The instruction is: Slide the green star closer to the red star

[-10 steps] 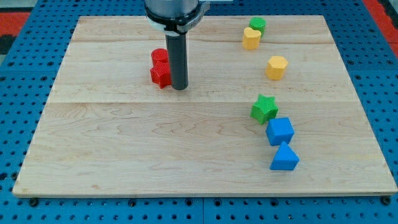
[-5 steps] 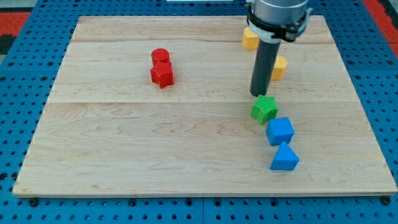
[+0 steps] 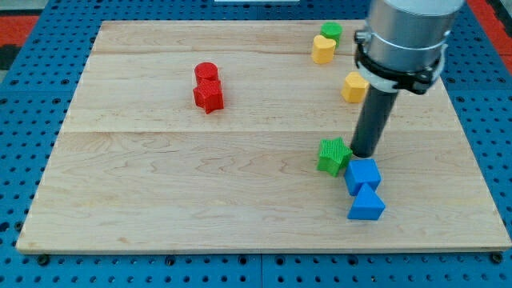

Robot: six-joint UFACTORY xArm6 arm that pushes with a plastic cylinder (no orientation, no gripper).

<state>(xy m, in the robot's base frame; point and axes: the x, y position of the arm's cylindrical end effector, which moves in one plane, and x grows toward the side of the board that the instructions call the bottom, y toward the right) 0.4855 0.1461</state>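
The green star [image 3: 333, 155] lies at the board's lower right, touching the blue cube [image 3: 362, 175]. My tip [image 3: 365, 154] stands right beside the green star on its right side, just above the blue cube. The red star [image 3: 208, 98] lies far off at the upper left of the board, with a red cylinder [image 3: 206, 73] touching it on its upper side.
A blue triangular block [image 3: 366, 203] sits below the blue cube. A yellow hexagonal block [image 3: 354, 86] lies partly behind the rod. A yellow block [image 3: 323, 50] and a green cylinder [image 3: 330, 33] sit at the top. The wooden board [image 3: 160, 184] rests on a blue pegboard.
The rod swept from beside the red star across to the right, then down to the green star's right side. The green star shifted slightly left and down and turned.
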